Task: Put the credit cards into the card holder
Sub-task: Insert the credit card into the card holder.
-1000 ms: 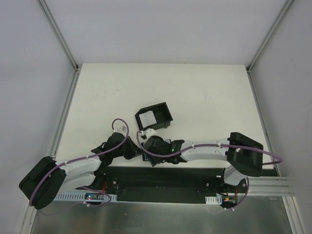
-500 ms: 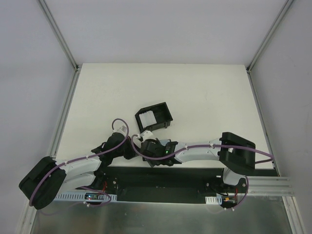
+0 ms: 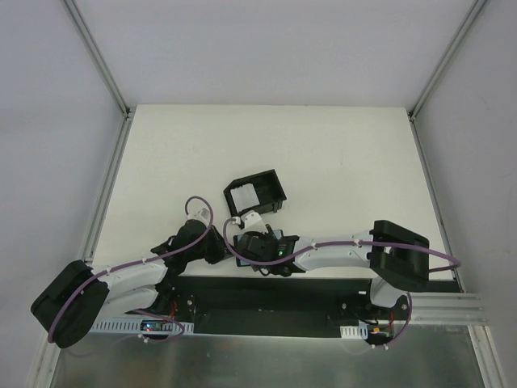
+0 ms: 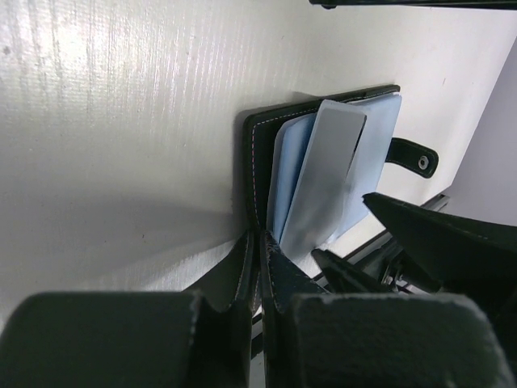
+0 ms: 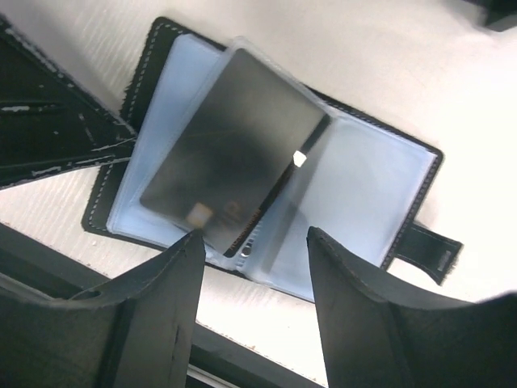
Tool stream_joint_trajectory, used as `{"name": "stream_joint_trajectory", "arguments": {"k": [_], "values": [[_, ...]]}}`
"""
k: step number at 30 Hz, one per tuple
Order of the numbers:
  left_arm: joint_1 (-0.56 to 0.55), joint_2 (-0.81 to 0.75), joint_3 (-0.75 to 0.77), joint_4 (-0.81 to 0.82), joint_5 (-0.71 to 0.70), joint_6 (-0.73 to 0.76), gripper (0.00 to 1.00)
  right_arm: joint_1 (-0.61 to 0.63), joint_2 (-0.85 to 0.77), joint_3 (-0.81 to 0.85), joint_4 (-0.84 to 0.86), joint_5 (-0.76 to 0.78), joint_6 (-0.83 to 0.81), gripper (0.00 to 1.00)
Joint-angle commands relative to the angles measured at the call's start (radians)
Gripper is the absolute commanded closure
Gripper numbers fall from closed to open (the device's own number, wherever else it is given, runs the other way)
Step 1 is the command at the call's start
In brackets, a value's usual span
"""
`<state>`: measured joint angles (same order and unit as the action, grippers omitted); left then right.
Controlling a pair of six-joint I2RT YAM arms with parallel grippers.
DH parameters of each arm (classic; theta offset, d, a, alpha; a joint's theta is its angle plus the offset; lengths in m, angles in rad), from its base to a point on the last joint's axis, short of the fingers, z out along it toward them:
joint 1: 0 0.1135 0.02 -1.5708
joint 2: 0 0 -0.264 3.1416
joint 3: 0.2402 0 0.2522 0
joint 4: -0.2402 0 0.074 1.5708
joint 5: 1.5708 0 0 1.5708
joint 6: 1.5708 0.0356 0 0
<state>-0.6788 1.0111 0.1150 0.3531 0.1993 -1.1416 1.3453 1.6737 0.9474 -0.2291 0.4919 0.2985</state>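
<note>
low, left gripper point(image 4: 258, 317) pinching card holder point(image 4: 255, 174) edge

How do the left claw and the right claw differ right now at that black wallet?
The left claw is shut, pinching the card holder's black cover; the right claw is open and grips nothing. The left claw meets the holder edge-on; the right claw looks down on its open sleeves, a credit card lying just beyond its fingertips. Both have black fingers and work at the same holder.
</note>
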Motion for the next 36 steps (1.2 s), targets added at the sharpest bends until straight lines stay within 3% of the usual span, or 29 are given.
{"name": "stream_joint_trajectory", "arguments": {"k": [1,4,11,19,29,36], "values": [[0.005,-0.016,-0.014,-0.011,-0.011,0.000,1.00,-0.002,-0.068,-0.021,-0.018,0.117,0.060,0.44],[0.005,-0.014,-0.012,-0.011,-0.011,0.000,1.00,-0.002,-0.081,-0.035,-0.010,0.128,0.062,0.44],[0.005,-0.008,-0.006,-0.011,-0.011,0.005,1.00,0.009,-0.101,-0.107,0.201,-0.095,-0.059,0.43],[0.002,-0.064,0.055,-0.057,0.012,0.112,1.00,-0.050,-0.146,-0.073,0.066,-0.052,0.047,0.44],[-0.002,-0.143,0.205,-0.201,0.063,0.253,1.00,-0.239,-0.192,-0.094,-0.074,-0.124,0.125,0.63],[-0.123,0.076,0.376,-0.206,0.097,0.324,1.00,-0.281,-0.132,-0.134,-0.032,-0.242,0.180,0.73]]}}
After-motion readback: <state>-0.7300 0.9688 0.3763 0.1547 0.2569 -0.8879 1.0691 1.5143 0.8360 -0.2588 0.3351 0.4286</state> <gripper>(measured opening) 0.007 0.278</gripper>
